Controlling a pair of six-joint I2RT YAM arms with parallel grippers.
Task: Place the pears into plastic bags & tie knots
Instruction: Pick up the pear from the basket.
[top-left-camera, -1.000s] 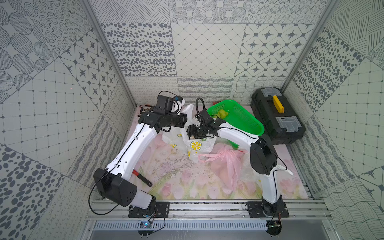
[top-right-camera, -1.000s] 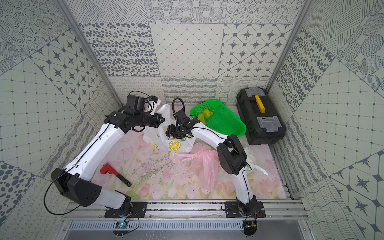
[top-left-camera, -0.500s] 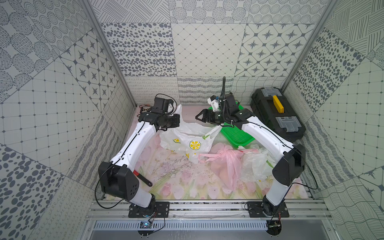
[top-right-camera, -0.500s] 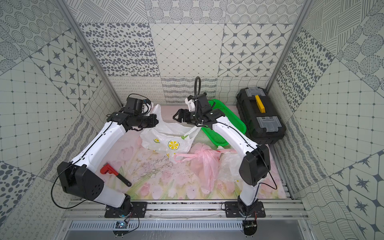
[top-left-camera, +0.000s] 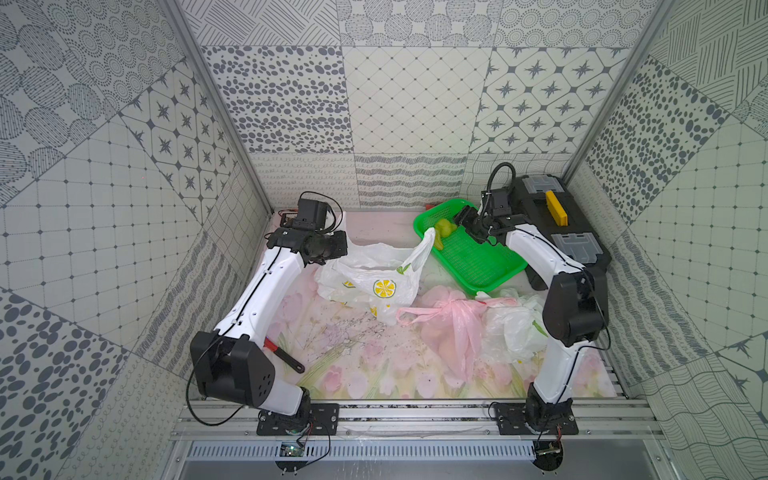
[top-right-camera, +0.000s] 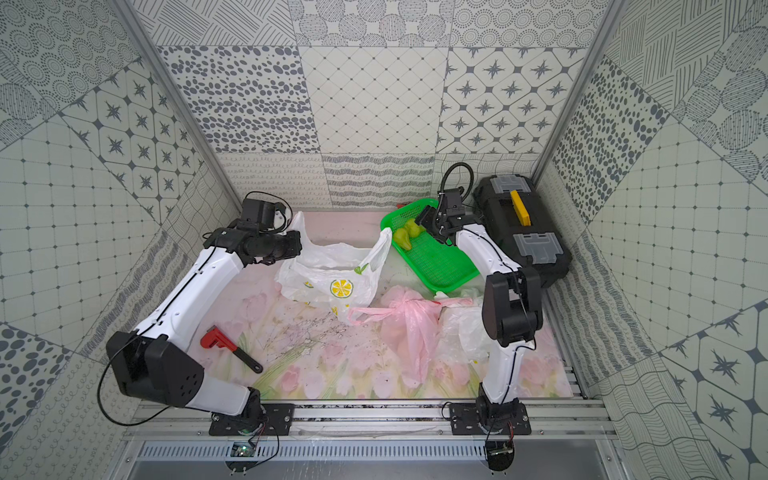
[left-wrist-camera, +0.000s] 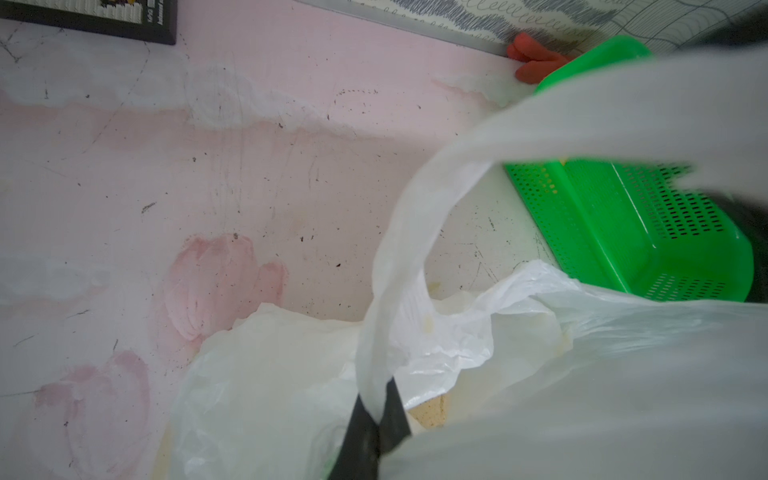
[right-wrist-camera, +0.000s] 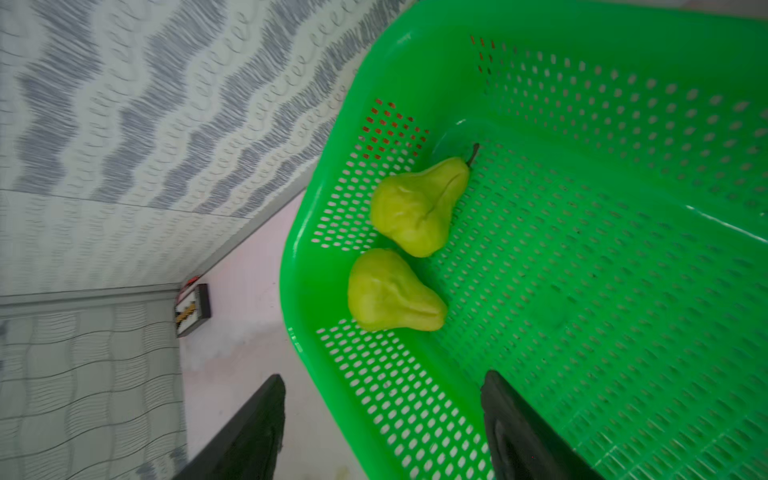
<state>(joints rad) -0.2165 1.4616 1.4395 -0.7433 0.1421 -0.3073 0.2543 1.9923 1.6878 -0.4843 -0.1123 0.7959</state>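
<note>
Two green pears lie in the far corner of the green basket, seen too in a top view. My right gripper hangs open just short of them, one finger over the basket rim, holding nothing. A white lemon-print bag stands open mid-table. My left gripper is shut on its handle loop and holds it up at the bag's left side. A pale speckled fruit shows inside. The pink bag lies knotted in front, with a white bag beside it.
A black toolbox stands right of the basket against the wall. A red wrench lies at the front left by the left arm. A small black framed object sits at the back left, and something orange-red behind the basket.
My right arm has swung from the lemon bag's mouth back to the basket and now hangs open over the pears. The left gripper has kept hold of the bag handle.
</note>
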